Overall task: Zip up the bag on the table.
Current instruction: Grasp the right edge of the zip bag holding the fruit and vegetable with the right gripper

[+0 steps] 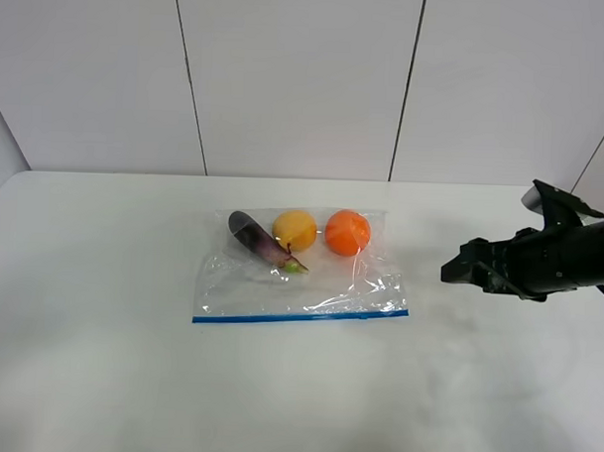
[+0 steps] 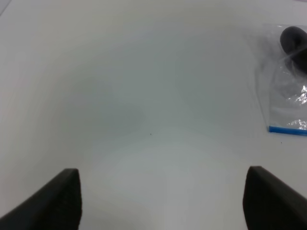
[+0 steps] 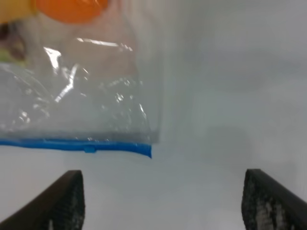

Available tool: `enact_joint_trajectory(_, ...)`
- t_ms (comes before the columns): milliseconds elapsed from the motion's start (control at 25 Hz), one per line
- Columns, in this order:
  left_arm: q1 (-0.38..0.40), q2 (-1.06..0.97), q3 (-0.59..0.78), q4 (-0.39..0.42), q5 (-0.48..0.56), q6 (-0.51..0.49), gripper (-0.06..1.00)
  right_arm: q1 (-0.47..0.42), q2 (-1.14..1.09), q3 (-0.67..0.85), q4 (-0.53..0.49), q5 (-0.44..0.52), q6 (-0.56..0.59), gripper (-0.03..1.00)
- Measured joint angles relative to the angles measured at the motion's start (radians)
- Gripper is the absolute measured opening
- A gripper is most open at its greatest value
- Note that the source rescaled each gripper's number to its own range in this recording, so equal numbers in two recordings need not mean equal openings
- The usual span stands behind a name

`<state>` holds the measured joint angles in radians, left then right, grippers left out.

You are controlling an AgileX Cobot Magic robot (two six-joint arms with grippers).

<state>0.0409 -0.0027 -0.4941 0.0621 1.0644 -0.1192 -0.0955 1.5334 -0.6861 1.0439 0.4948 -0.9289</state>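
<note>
Beside one corner of the bag [image 1: 302, 278], the right hand [image 3: 162, 203] hovers spread wide and empty; the left hand [image 2: 162, 201], likewise spread, hangs well apart. The bag lies central on the bench [image 1: 98, 378]: thin, slippery, probably floppy. Pinch the blue zipper strip [image 1: 299, 316] at its end.

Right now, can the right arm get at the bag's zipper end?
Probably yes: the right gripper is open, facing the end of the blue zipper strip, with only bare table between.
</note>
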Motion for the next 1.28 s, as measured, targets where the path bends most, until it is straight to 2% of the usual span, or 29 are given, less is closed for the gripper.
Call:
enact_joint_trajectory(280,0.000,0.000,0.000,0.000,0.000,0.000,1.00,0.000,0.011,0.000,0.010,0.009,0.001,0.98)
enact_joint_trajectory(480,0.000,0.000,0.000,0.000,0.000,0.000,1.00,0.000,0.087,0.000,0.054,0.018,-0.055,0.98)
enact_joint_trajectory(680,0.000,0.000,0.000,0.000,0.000,0.000,1.00,0.000,0.170,-0.001,0.179,0.047,-0.185,0.98)
enact_joint_trajectory(880,0.000,0.000,0.000,0.000,0.000,0.000,1.00,0.000,0.254,-0.004,0.336,0.117,-0.358,0.98)
enact_joint_trajectory(1280,0.000,0.000,0.000,0.000,0.000,0.000,1.00,0.000,0.370,-0.005,0.480,0.134,-0.535,0.98)
